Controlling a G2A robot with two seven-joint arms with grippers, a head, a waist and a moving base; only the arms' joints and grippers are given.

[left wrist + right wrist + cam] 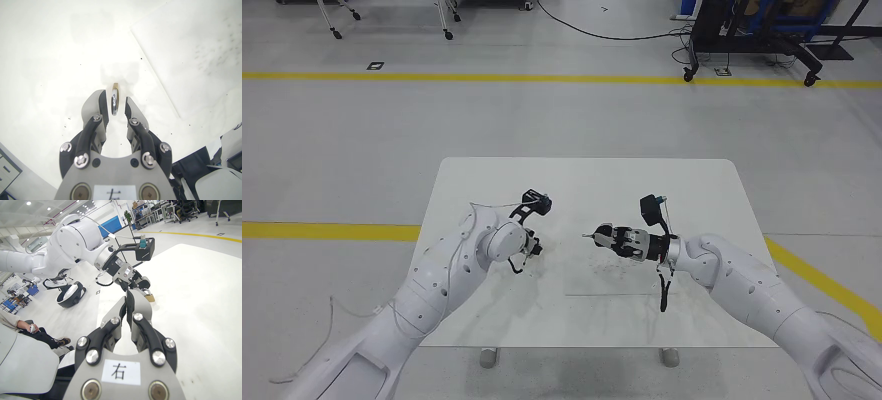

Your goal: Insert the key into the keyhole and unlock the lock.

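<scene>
A small brass padlock (pixel 150 297) with a silver shackle (pixel 114 103) sits on the white table (pixel 692 190). My left gripper (pixel 115 95) is open and straddles the shackle, with a gap on each side of it. The right wrist view shows that left gripper (pixel 143 286) low over the lock. My right gripper (pixel 127 294) is shut and points at the lock from a short way off. In the top view a thin metal tip, the key (pixel 587 237), sticks out of the right gripper (pixel 597 237) toward the left gripper (pixel 532 247). The pads hide the rest of the key.
A thin flat sheet edge (pixel 155 75) runs across the tabletop beside the lock. The table's edge (pixel 98 306) lies well away from the left gripper. Bare tabletop stretches toward the far side (pixel 582 175).
</scene>
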